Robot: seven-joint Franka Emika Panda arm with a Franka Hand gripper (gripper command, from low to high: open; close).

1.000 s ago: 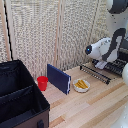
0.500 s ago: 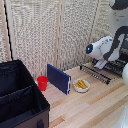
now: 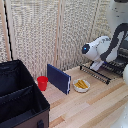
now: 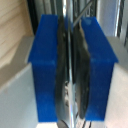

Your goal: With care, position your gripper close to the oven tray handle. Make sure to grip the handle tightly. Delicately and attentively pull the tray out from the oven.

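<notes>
At the lower left of the exterior view sits a big black bin [image 3: 20, 97]. Right of it stand a small red cup [image 3: 42, 82], an upright dark-blue panel [image 3: 59, 78] and a white plate [image 3: 81, 85] carrying yellow food.

Further right, the tray [image 3: 100, 74] juts out from the oven [image 3: 122, 56] at the right edge, under the white arm.

In the wrist view the gripper [image 4: 73, 75] has its 2 blue fingertips [image 4: 47, 70] pressed nearly together on a thin dark bar, apparently the oven tray handle [image 4: 71, 60].

Risks: the thin bar could slip from the pads under a skewed pull. The rack could tip off its rails, or the oven itself could be dragged along.
</notes>
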